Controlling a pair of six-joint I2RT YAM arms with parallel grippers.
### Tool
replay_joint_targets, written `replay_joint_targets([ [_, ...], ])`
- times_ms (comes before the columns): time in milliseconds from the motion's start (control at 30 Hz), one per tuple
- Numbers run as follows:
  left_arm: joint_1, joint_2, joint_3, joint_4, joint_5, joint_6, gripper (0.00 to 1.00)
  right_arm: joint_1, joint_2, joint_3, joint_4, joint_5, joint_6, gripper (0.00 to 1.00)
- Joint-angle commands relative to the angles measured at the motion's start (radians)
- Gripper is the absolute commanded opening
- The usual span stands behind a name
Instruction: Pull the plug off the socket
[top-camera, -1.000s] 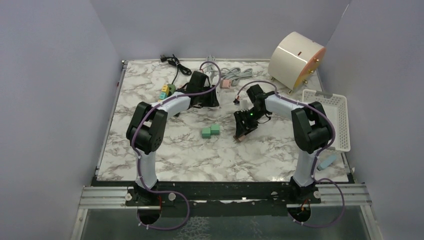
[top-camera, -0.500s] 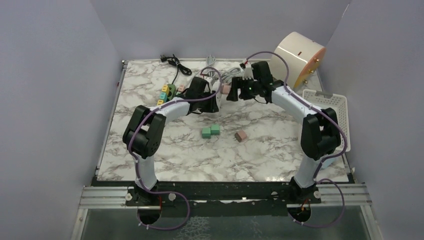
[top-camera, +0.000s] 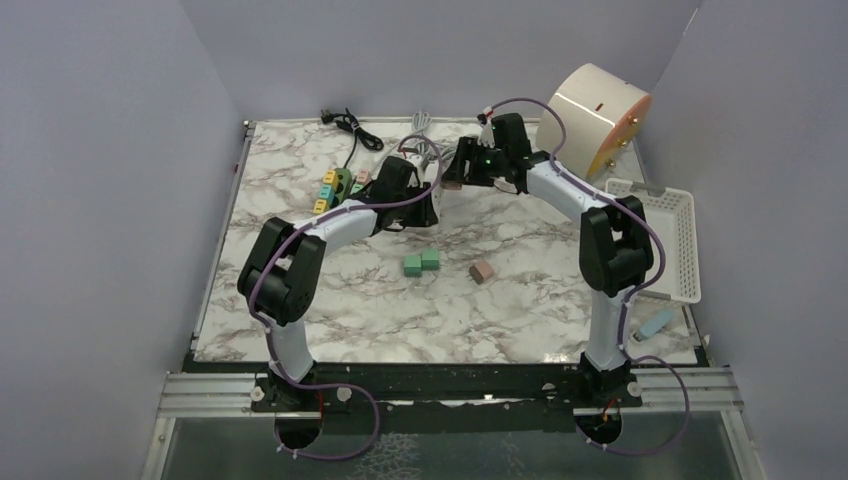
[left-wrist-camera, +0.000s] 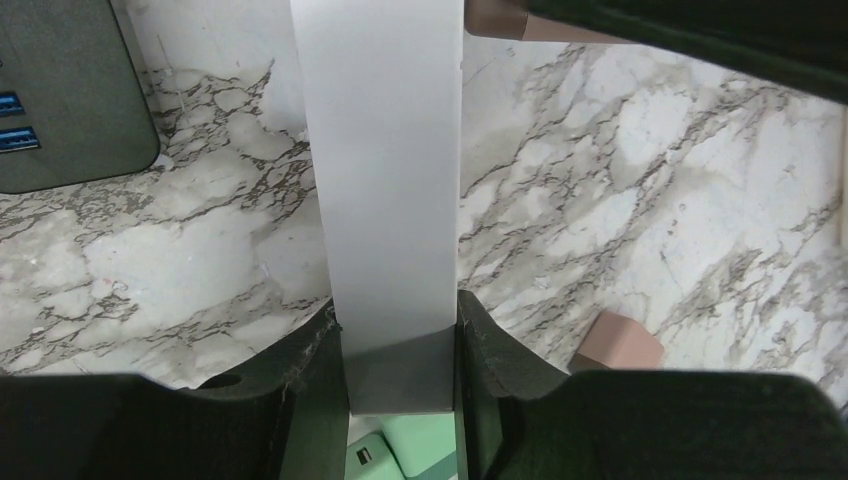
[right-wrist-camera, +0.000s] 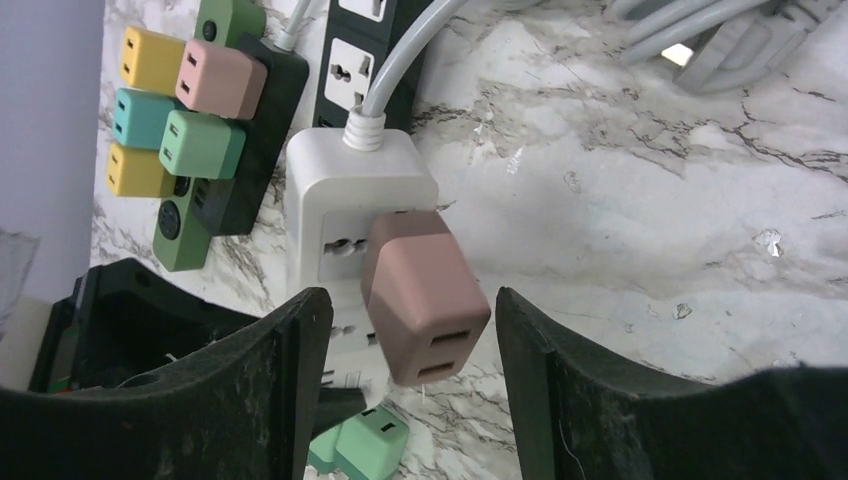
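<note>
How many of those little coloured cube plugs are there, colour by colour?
Pink plugs: 3
Green plugs: 3
Yellow plugs: 2
Teal plug: 1
Total: 9
The blue thing by the basket is too unclear to count.

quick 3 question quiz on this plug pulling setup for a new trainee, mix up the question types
1. True or false: the pink plug framed by the right gripper is already out of the white power strip.
2. Multiple choice: what is the left gripper clamped on?
A. the white power strip
B. a black power strip
C. a green plug
3. Fill the gap: the loose pair of plugs lying between the arms is ___ in colour.

Key: 1 false, it sits in the strip; 2 A; 3 green.
</note>
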Motion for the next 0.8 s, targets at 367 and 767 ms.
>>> replay_joint_targets([
  [367, -0.002, -0.066, 0.029, 0.046, -0.084, -0.031, 0.00, -0.045, -0.021, -0.044, 0.198, -0.183, 0.059, 0.01],
  [767, 0.091, 0.168, 0.343, -0.194, -0.237, -0.092, 0.00, -0.210, -0.224, -0.144, 0.132, -0.695, 0.013, 0.01],
])
